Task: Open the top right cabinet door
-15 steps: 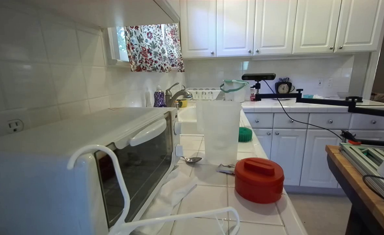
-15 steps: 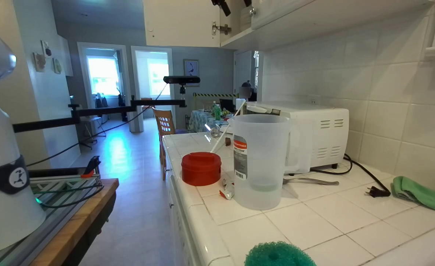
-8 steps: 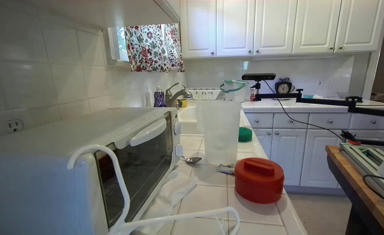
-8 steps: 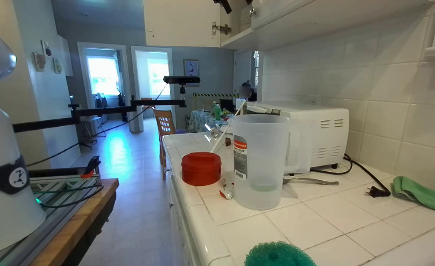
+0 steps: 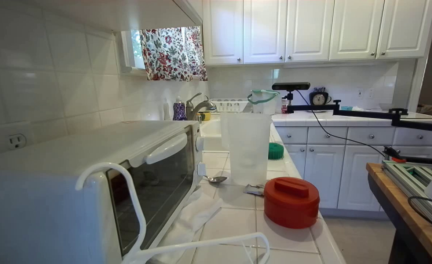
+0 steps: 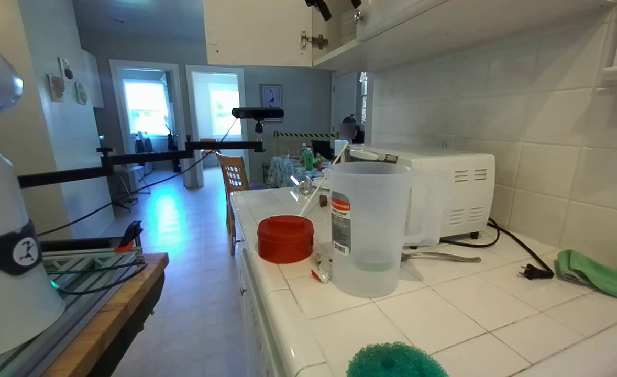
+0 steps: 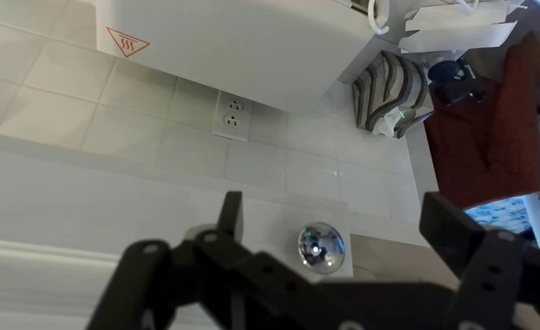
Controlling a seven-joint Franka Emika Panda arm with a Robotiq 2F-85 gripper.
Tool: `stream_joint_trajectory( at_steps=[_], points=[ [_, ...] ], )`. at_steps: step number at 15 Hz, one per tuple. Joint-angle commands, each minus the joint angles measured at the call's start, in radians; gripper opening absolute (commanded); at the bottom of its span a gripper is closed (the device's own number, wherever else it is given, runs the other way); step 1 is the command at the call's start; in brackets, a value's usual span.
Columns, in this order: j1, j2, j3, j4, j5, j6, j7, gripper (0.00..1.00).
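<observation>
Find top right cabinet door (image 6: 392,18) high above the tabletop (image 6: 434,324), on the back-edge side, lying flush as if closed; cropped at top, so take long axis as upright. Spot its knob (image 7: 321,248) at the lower free corner, within the gap of the pincer (image 7: 332,215), off-centre, closer to one finger (image 7: 233,215) than to the opposite one; note door running off past that closer finger. Log pincer as released, spread wide, gripping nothing. Can't tell from so blurred a close-up whether in deep enough to catch the knob.

Read as lining up for the grasp. Next, likely: centre on knob, squeeze, draw out toward the front-edge side, then follow the swing. Watch for slipping off so smooth a dome.

Add materials: white paint with moulded lines on the door, mirror-polished round metal for the knob, matte black for the fingers. Add adjacent door (image 6: 259,34), flat inner face to view, swung wide on a metal hinge (image 6: 315,41).

On tabletop, list toaster oven (image 6: 468,196) by the back edge, white shell with slotted vents; pitcher (image 6: 370,225), frosted, upright, nearer the front edge; red tub (image 6: 285,241), squat glossy plastic, close to the front edge; scrubber (image 6: 396,361), coarse green mesh, likewise.
</observation>
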Motion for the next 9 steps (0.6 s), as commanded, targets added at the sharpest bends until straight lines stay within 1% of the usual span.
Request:
stream_joint_trajectory(
  at_steps=[1, 5, 9],
  points=[
    [-0.009, 0.028, 0.009, 0.035, -0.009, 0.006, 0.000, 1.00],
    [-0.011, 0.039, 0.012, 0.047, -0.014, 0.018, 0.003, 0.96],
    [-0.014, 0.056, 0.016, 0.060, -0.024, 0.020, 0.012, 0.97]
  ],
)
